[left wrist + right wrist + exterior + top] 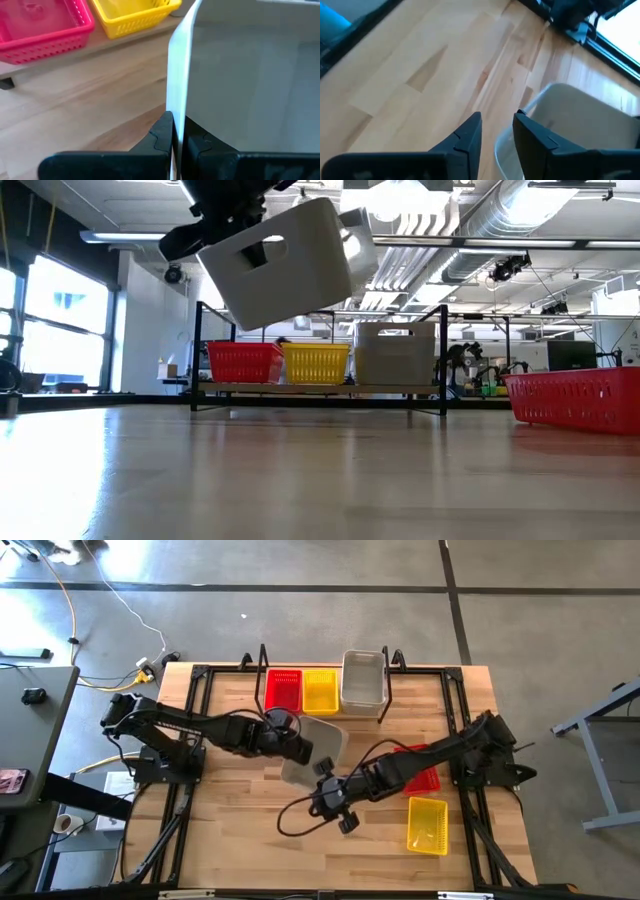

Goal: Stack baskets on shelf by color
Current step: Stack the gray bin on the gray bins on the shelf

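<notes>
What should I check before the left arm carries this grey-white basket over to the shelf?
1. Left gripper shut on the lifted grey-white basket wall: ok.
2. Basket clear of the table: ok.
3. Basket level: not ok, tilted.
4. Grey-white stack on the shelf ready to take it: ok.
5. Right gripper open, holding nothing: ok.
6. Right arm out of the path: cannot tell.

Left gripper (pixel 175 135) pinched tight, raised mid-table – right gripper (pixel 497 127) just beside it, fingers parted, arm stretched across
</notes>
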`<state>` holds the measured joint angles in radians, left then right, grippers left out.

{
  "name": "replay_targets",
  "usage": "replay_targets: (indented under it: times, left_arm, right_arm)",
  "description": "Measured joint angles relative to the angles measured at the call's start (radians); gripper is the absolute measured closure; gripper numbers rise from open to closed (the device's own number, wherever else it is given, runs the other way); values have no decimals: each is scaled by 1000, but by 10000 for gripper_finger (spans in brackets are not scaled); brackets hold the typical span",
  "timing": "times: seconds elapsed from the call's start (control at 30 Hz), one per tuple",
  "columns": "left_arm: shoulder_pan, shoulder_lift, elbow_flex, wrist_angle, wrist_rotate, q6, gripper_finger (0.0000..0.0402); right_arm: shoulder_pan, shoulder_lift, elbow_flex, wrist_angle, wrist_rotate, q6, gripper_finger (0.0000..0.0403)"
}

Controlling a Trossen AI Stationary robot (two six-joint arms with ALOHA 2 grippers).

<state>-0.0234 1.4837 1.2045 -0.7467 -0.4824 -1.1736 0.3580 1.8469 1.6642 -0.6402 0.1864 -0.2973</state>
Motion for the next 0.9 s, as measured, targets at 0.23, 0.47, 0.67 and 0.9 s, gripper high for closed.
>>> replay_targets:
  times: [0.23,0.47,0.67,0.9]
  left_arm:
    - [24,0,0,3,7,-1,401]
    - [42,0,0,6,7,-20,401]
    - [63,0,0,11,8,-23,401]
    - [75,0,0,90,27,50,398]
  right_arm:
    - [-40,0,0,-90,-5,-10,260]
    - [-66,0,0,-126,-25,-71,240]
    - [-96,1,0,-190,-54,-78,246]
    - [-117,39,0,-221,-30,-89,256]
